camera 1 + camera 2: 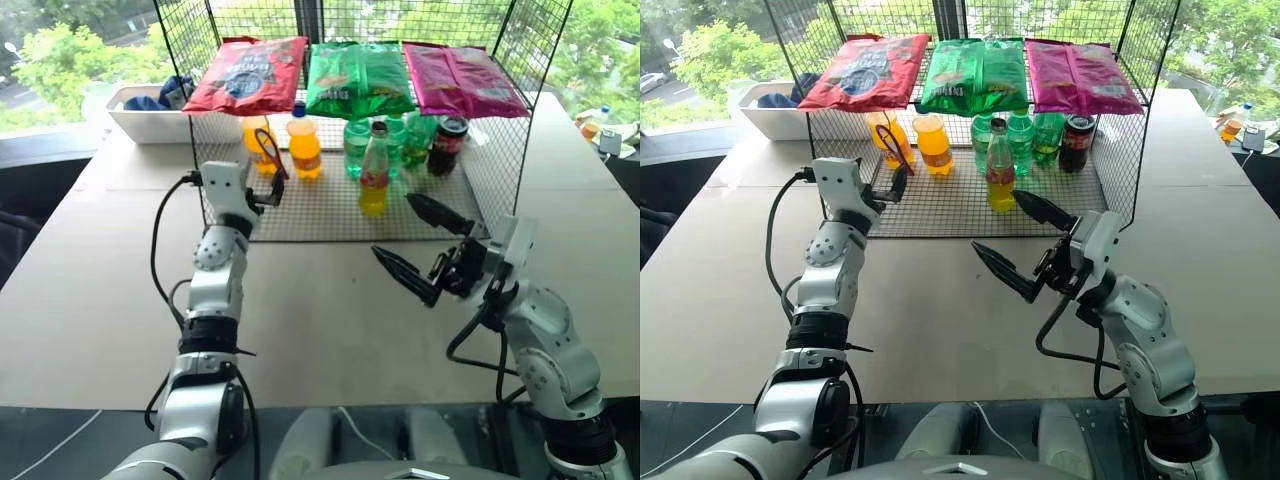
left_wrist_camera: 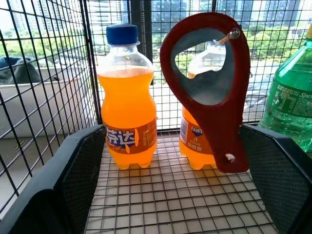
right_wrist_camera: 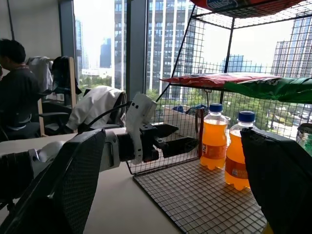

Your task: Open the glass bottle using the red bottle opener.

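Observation:
The glass bottle (image 1: 374, 170), with yellow liquid and a red label, stands upright on the wire rack's floor (image 1: 330, 215), near its front edge. The red bottle opener (image 2: 209, 87) hangs by its loop end from a small hook inside the rack, in front of the orange bottles. My left gripper (image 1: 268, 186) is open at the rack's left front; the opener's lower end hangs between its fingers (image 2: 73, 185), close to one of them. My right gripper (image 1: 393, 226) is wide open in front of the rack, just short of the glass bottle, with nothing between its fingers.
Two orange bottles (image 1: 304, 145) with blue caps, green bottles (image 1: 357, 145) and a dark cola bottle (image 1: 446, 145) stand behind the glass bottle. Snack bags (image 1: 360, 78) lie on a rack shelf above the bottles. A white bin (image 1: 150, 112) sits at the back left. A person (image 3: 14, 97) sits beyond the table.

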